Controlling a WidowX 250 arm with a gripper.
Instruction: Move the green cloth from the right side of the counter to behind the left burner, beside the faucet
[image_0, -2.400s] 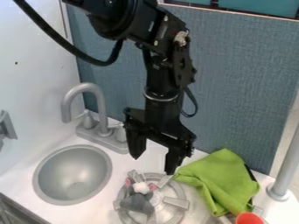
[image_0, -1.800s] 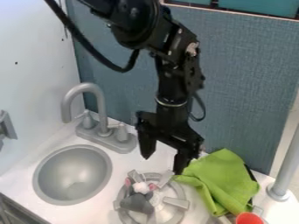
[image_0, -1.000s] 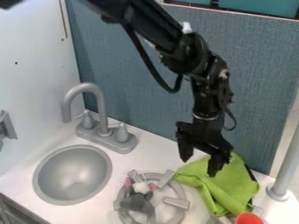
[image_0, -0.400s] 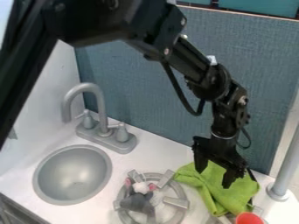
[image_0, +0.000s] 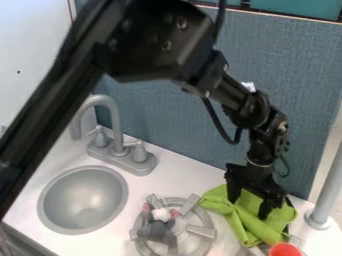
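Where parted fingers (image_0: 234, 191) overlap it, lime-green cloth (image_0: 252, 226) lies rumpled, loosely folded.

Toy kitchen: 1 basin (image_0: 83, 200), 1 faucet (image_0: 100, 102), and a stove burner (image_0: 202, 231).

Crumpled bright green cloth (image_0: 257, 229): soft, matt fabric. Round grey sink basin (image_0: 83, 200): smooth, satin, metal-like. Curved grey faucet (image_0: 101, 101): matt, plastic-looking. White countertop (image_0: 180, 172): smooth, slight sheen. Blue-grey back panel (image_0: 267, 55): matt, fine woven-looking texture. Grey-and-white plush mouse (image_0: 159, 230): fuzzy. All finishes were judged by look; the black robot arm (image_0: 143, 37) appeared smooth, semi-gloss.
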